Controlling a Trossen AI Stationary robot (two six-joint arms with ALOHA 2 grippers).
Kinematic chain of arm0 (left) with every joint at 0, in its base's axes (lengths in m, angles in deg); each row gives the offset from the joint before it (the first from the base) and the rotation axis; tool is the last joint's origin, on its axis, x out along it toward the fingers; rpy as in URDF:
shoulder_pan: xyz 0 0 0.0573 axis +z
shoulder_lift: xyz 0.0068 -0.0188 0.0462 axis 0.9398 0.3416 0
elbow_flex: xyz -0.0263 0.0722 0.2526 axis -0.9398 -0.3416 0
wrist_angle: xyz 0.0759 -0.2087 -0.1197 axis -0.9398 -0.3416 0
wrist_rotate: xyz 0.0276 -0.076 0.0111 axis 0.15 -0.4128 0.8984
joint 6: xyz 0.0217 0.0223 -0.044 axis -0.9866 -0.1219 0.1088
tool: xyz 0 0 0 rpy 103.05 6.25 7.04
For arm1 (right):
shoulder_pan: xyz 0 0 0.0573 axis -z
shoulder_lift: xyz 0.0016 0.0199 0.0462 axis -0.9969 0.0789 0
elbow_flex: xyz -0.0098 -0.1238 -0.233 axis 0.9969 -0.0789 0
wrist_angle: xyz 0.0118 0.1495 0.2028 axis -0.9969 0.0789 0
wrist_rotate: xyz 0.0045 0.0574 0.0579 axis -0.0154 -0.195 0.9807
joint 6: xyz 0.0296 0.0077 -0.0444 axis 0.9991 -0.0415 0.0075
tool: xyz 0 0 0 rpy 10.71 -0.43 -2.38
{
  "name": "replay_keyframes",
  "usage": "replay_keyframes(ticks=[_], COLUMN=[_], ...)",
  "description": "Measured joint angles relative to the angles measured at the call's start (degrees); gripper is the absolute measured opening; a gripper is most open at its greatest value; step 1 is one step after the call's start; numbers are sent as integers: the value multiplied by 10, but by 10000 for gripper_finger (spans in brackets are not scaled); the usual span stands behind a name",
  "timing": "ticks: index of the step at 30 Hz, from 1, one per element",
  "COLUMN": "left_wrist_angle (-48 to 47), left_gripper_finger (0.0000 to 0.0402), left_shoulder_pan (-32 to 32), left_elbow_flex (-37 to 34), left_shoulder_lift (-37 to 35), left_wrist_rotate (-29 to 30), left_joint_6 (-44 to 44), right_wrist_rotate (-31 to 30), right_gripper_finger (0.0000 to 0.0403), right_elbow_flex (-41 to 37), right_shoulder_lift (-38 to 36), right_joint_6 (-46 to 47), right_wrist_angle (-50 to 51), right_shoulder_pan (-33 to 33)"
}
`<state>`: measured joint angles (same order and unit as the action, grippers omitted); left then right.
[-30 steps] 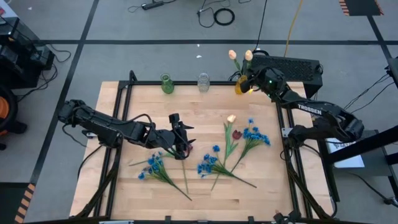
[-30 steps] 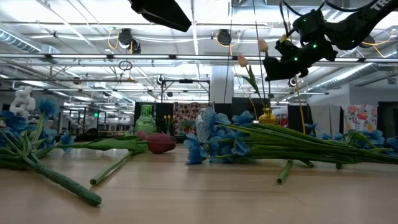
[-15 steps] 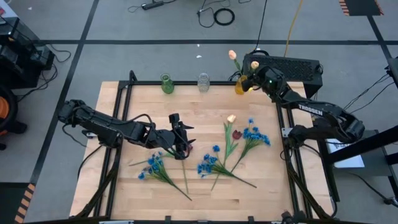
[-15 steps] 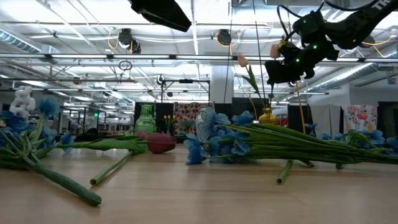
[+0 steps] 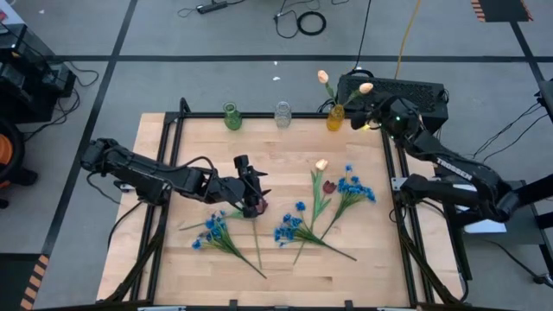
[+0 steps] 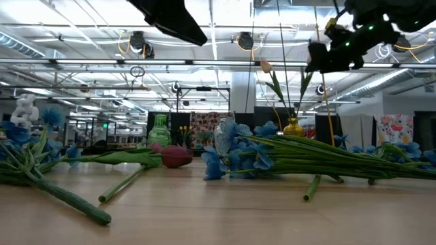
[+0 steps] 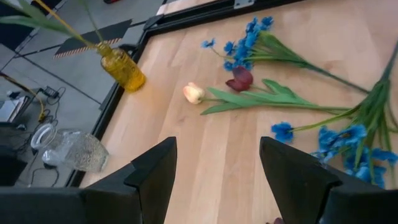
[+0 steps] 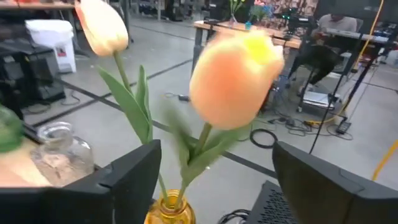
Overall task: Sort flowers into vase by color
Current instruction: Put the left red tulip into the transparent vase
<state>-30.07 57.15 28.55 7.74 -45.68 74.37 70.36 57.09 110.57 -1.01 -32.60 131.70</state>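
While its two dark fingers stand wide apart with nothing between them, the right gripper (image 5: 373, 115) hangs just beside the yellow vase (image 5: 334, 119) at the table's far right corner; in the right wrist view the fingers (image 8: 124, 180) frame two cream-yellow tulips (image 8: 235, 78) whose stems go down into the vase's mouth. From above, those two blossoms lean out over the vase, one toward the floor beyond the table, the other toward the gripper. The left gripper (image 5: 251, 197) sits low over the middle of the wooden table (image 5: 363, 259), its fingers (image 7: 149, 177) parted; it holds nothing. Ahead of it lie a cream-yellow tulip (image 5: 321, 164) and a dark red tulip (image 5: 328, 186) side by side, with a blue bunch (image 5: 354, 187) just beside them. Two more blue bunches lie nearer the front edge, one (image 5: 289, 226) at the centre and one (image 5: 212, 229) under the left arm. A green vase (image 5: 231, 117) and a clear vase (image 5: 282, 113) stand along the far edge.
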Motion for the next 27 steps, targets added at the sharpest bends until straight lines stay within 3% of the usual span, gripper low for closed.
replay_keyframes(ticks=[9, 20, 27], left_wrist_angle=[1, 1, -1], left_gripper_finger=[237, 237, 237], left_shoulder_pan=[4, 4, 4], left_elbow_flex=[-2, -2, -2], left_shoulder_lift=[0, 0, 0], left_wrist_rotate=[-15, -17, -17], left_joint_6=[0, 0, 16], right_wrist_rotate=[85, 104, 134], right_gripper_finger=[308, 308, 309], right_elbow_flex=[0, 0, -62], right_shoulder_lift=[-132, -249, -256], right_joint_6=[80, 150, 166], right_wrist_angle=[153, 301, 257], right_shoulder_pan=[-46, -163, -239])
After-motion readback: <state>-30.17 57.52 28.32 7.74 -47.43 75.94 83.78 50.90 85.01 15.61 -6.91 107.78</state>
